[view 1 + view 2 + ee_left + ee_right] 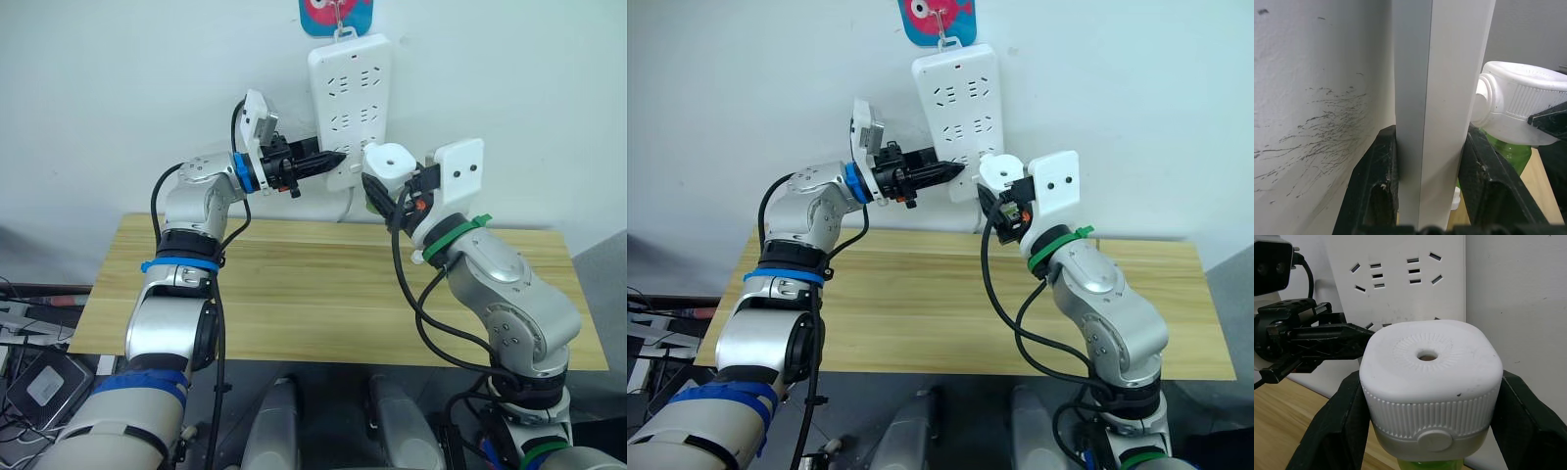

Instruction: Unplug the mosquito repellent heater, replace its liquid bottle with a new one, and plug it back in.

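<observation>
The mosquito repellent heater (1430, 387) stands upright, vented top up, green bottle (1508, 152) hanging below, its long axis vertical. It sits clamped between the right pincer's (390, 191) fingers, held just beside the power strip (350, 108) above the bench (323, 294). The left pincer (1430, 181) grips the strip's edge.

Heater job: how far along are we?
Unclear which phase. In hand: right claw grips the mosquito repellent heater, green bottle fitted, at the power strip; left claw clamps the strip's edge. Whether it's plugged in, or the bottle is new, can't be told.
</observation>
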`<state>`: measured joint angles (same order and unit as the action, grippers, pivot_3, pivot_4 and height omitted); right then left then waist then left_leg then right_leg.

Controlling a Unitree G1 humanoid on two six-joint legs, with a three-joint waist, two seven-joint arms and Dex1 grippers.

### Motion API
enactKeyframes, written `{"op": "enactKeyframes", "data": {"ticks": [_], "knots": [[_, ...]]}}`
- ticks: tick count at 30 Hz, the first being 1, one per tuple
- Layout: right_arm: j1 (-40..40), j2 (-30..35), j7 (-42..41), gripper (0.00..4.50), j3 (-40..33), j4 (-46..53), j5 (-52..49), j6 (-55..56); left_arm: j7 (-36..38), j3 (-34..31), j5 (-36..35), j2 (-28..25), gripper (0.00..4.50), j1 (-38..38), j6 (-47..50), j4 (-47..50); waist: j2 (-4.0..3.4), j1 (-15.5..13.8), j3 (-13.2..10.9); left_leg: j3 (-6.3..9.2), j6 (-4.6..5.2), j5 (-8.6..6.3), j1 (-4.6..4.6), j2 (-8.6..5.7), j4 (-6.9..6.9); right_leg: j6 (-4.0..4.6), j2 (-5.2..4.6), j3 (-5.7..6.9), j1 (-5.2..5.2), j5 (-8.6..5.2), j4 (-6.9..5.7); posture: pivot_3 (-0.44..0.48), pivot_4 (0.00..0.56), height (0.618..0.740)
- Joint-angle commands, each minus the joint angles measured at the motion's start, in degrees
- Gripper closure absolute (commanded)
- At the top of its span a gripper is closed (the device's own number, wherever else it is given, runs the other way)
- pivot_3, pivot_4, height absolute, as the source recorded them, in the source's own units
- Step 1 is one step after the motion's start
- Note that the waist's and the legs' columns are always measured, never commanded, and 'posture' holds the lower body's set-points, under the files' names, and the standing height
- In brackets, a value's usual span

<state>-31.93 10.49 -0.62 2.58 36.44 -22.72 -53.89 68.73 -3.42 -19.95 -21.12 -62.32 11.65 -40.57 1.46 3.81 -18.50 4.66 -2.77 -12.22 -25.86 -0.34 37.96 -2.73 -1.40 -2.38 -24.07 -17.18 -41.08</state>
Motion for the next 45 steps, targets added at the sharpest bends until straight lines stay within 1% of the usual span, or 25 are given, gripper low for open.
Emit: {"op": "enactKeyframes", "data": {"ticks": [1,6,10,14,18,21,24,27,31,38,40,43,45], "knots": [[-2.73,-1.64,1.19,1.54,0.65,-1.29,1.52,0.21,0.97,0.42,-0.7,1.36,3.18,0.26,-0.73,3.28,0.0,0.18,0.0,0.0,0.01,0.0,0.0,0.0,0.0,0.0,0.0,0.0,0.0,0.0,0.0,-0.065,0.274,0.74],[-4.93,-3.82,2.01,1.54,1.04,-4.28,2.99,0.24,0.79,0.17,-0.73,1.92,3.18,0.59,-0.54,4.0,0.0,0.8,0.0,0.02,0.02,0.01,0.03,0.02,0.0,0.0,0.01,0.01,0.0,0.0,-0.08,-0.065,0.274,0.74],[-6.54,-0.4,0.08,1.54,4.62,-5.97,6.8,1.53,0.68,0.13,-0.72,2.35,3.18,1.35,0.15,5.49,0.0,0.86,0.0,0.07,0.02,0.04,0.02,0.0,0.0,0.0,0.01,0.03,-0.01,0.0,-0.12,-0.057,0.276,0.74],[-6.53,-3.75,0.43,1.54,2.81,-6.84,5.46,2.07,0.57,0.07,-0.77,2.34,3.18,1.48,0.52,5.97,0.0,0.96,0.0,0.07,0.02,0.05,0.03,0.04,0.0,0.0,0.04,0.02,-0.02,0.0,-0.14,-0.057,0.276,0.74],[-7.12,-3.51,-0.32,1.54,3.9,-7.33,6.74,0.51,0.55,0.03,-0.74,2.45,3.18,1.47,0.64,6.16,0.0,0.96,0.0,0.06,-0.01,0.07,0.03,0.04,0.01,0.01,0.06,0.01,-0.03,0.01,-0.17,-0.056,0.275,0.74],[-8.63,-4.15,1.12,1.54,3.76,-8.66,8.21,-0.63,0.46,0.19,-0.81,2.75,3.18,1.63,0.86,6.59,0.0,0.96,0.0,0.07,-0.01,0.08,0.04,0.05,0.0,0.01,0.06,0.01,-0.03,0.01,-0.17,-0.056,0.275,0.74],[-10.45,-2.65,0.61,1.54,5.61,-9.72,10.12,-1.51,0.63,0.22,-0.71,2.86,3.18,1.56,0.82,6.46,-0.01,0.97,0.0,0.07,-0.06,0.11,0.04,0.05,0.0,0.01,0.06,0.01,-0.04,0.01,-0.19,-0.059,0.273,0.74],[-10.79,-4.86,0.92,1.54,4.4,-10.37,9.32,-2.51,0.81,0.22,-0.41,2.91,3.18,1.4,0.53,6.33,-0.01,0.98,0.01,0.07,-0.06,0.12,0.06,0.05,0.0,0.03,0.06,0.01,-0.03,0.02,-0.2,-0.058,0.273,0.74],[-11.28,-6.28,0.86,1.54,3.25,-10.68,9.18,-3.02,0.76,-0.04,-0.1,3.02,3.18,1.2,0.44,6.05,-0.01,0.98,0.01,0.07,-0.07,0.15,0.08,0.05,0.0,0.04,0.06,0.01,-0.03,0.03,-0.25,-0.055,0.272,0.74],[-9.95,-5.66,-0.48,1.54,3.89,-8.95,9.8,-1.02,-0.26,-0.55,0.89,2.68,3.18,1.18,-1.09,4.67,-0.01,0.98,0.01,0.08,-0.06,0.17,0.08,0.05,0.0,0.1,0.07,0.02,-0.03,0.06,-0.25,-0.054,0.27,0.74],[-9.12,-5.81,-1.47,0.82,3.5,-7.06,8.75,-0.92,-0.84,-0.75,1.3,2.62,3.18,0.86,-1.98,3.71,-0.01,0.97,0.01,0.08,-0.06,0.17,0.08,0.04,0.0,0.11,0.07,0.02,-0.03,0.06,-0.24,-0.054,0.27,0.74],[-7.62,-5.27,-2.44,0.03,2.75,-4.07,7.54,-1.84,-1.22,-0.97,1.77,2.65,3.18,0.55,-2.86,2.8,0.01,0.48,0.02,0.2,-0.07,0.17,0.01,0.02,-0.02,0.11,0.06,0.11,-0.03,0.06,-0.2,-0.057,0.266,0.74],[-6.4,-4.59,-3.14,0.03,2.03,-1.7,6.65,-2.88,-1.44,-1.08,2.03,2.67,3.18,0.33,-3.46,2.15,0.01,0.37,0.03,0.17,-0.15,0.21,-0.04,-0.03,-0.1,0.1,0.02,0.1,-0.04,0.06,-0.08,-0.057,0.266,0.74]]}}
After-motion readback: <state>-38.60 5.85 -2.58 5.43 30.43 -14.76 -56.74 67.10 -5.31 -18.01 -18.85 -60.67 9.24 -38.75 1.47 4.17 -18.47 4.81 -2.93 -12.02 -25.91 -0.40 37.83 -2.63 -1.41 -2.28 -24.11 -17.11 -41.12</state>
